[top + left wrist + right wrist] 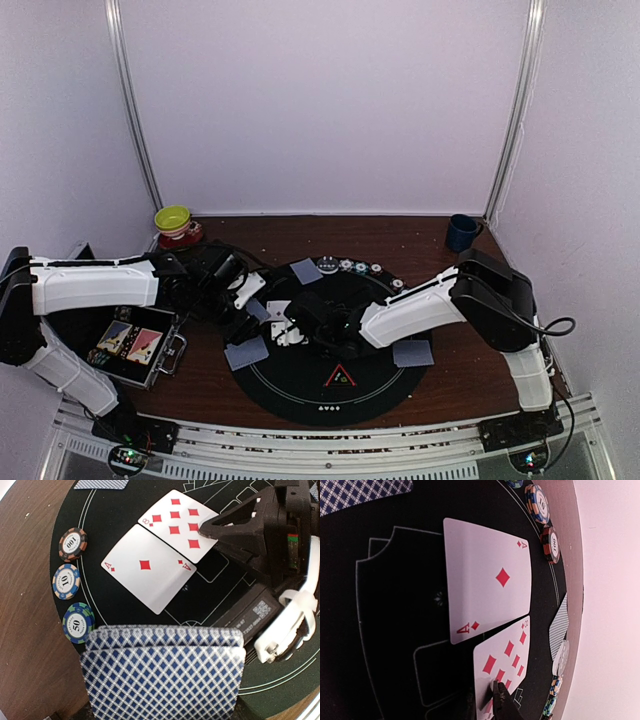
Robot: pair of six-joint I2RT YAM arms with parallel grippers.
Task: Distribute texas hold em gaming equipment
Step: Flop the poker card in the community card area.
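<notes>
The deck of blue-diamond-backed cards (165,675) fills the bottom of the left wrist view. My left gripper (245,305) is shut on it, and its fingers are hidden behind the cards. Face up on the round black mat (300,385) lie the ace of diamonds (148,568) and the eight of diamonds (179,524). My right gripper (487,702) straddles the eight's near corner, one fingertip (502,700) over the card; how far the jaws are apart is unclear. Three chips (66,581) line the mat's edge. The red triangle marker (340,377) sits near the front.
Face-down cards (247,352) lie at the mat's left front, far side (305,270) and right (413,352). More chips (360,267) line the far edge. An open case (135,345) is at left, a yellow-green bowl (173,218) back left, a dark blue mug (462,232) back right.
</notes>
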